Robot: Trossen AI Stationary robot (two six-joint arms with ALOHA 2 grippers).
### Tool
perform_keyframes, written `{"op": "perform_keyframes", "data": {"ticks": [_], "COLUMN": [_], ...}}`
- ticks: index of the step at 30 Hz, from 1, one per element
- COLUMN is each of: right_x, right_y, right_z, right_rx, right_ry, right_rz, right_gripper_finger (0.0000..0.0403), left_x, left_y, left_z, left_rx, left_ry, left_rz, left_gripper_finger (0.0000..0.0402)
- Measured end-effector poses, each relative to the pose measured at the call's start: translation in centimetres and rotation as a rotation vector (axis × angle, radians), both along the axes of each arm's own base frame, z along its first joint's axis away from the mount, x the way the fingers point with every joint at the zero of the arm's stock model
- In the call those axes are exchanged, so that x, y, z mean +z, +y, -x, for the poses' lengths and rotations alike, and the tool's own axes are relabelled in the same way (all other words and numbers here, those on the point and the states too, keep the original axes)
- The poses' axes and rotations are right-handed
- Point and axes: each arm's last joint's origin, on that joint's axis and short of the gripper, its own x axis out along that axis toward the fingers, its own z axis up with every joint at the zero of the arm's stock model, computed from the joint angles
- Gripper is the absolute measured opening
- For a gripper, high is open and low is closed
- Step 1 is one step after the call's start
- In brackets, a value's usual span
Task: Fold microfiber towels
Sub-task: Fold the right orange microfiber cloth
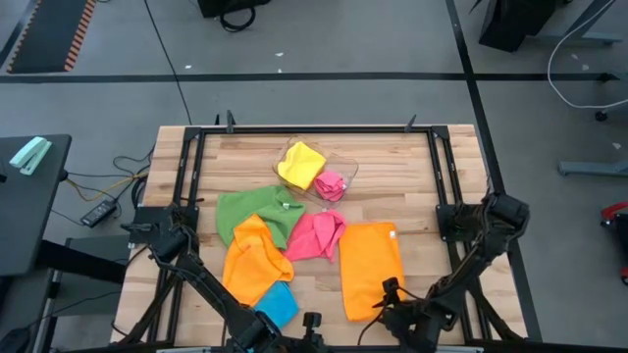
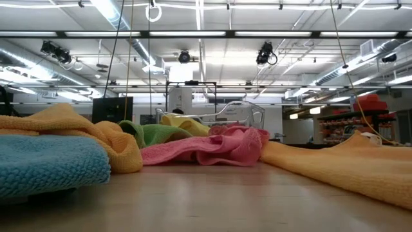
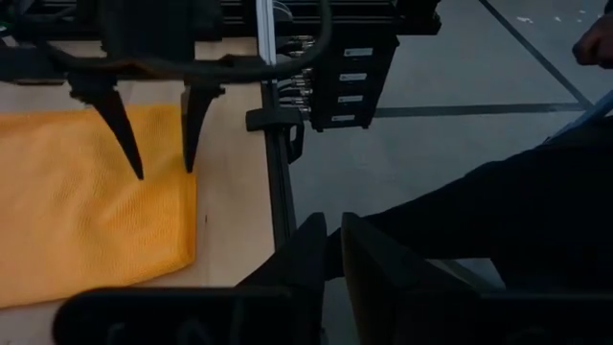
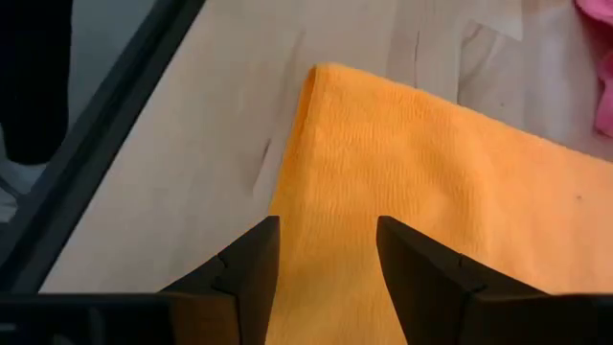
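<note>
High view, table inventory. Wooden table (image 1: 412, 191) inside a black frame, both arms at its near edge.

Item: flat orange towel (image 1: 371, 267), laid out smooth right of centre, near half of the table. In the right wrist view (image 4: 421, 182) one corner shows against bare wood; in the left wrist view (image 3: 77, 211) it shows as a flat sheet next to the frame rail.

Item: right gripper (image 4: 326, 254), at the flat orange towel's near edge, just above the cloth, fingers spread apart with nothing between them.

Item: left gripper (image 3: 333, 251), at the near edge left of the right gripper, fingers nearly pressed together, holding nothing, pointed across toward the right gripper.

Item: crumpled orange towel (image 1: 255, 257), left of centre, overlapping the green one.

Item: green towel (image 1: 250, 208), rumpled, just beyond the crumpled orange towel.

Item: pink towel (image 1: 316, 235), bunched, between the green towel and the flat orange towel.

Item: blue towel (image 1: 278, 302), near edge, touching the crumpled orange towel; it fills the near left of the low view (image 2: 48, 164).

Item: clear tray (image 1: 345, 167), far centre, holding a yellow towel (image 1: 301, 163) and a small pink cloth (image 1: 332, 183).
</note>
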Motion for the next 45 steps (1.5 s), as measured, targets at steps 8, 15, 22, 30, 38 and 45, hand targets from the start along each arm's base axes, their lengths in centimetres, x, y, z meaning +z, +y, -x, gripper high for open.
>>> {"op": "perform_keyframes", "data": {"ticks": [8,15,22,30,38,45], "right_x": [-0.8,-1.0,-1.2,-1.3,-1.3,-1.3], "right_y": [0.7,0.8,0.4,0.2,0.3,0.4], "right_z": [-0.9,-1.1,-1.0,-0.8,-0.7,-0.7], "right_rx": [0.065,0.079,0.059,0.031,0.034,0.05], "right_ry": [-0.009,0.004,0.029,0.053,0.075,0.103], "right_rz": [-0.022,0.008,0.033,0.033,0.009,-0.012], "right_gripper_finger": [0.0186,0.0186,0.0182,0.0149,0.0121,0.0069], "left_x": [0.0,0.0,0.0,0.0,0.0,0.0], "left_y": [0.0,0.0,0.0,0.0,0.0,0.0], "left_z": [0.0,0.0,0.0,0.0,0.0,0.0], "left_rx": [0.0,0.0,0.0,0.0,0.0,0.0], "left_ry": [0.0,0.0,0.0,0.0,0.0,0.0], "left_rz": [0.001,0.0,0.0,0.0,0.0,0.0], "left_gripper_finger": [0.0048,0.0044,0.0048,0.0047,0.0046,0.0042]}}
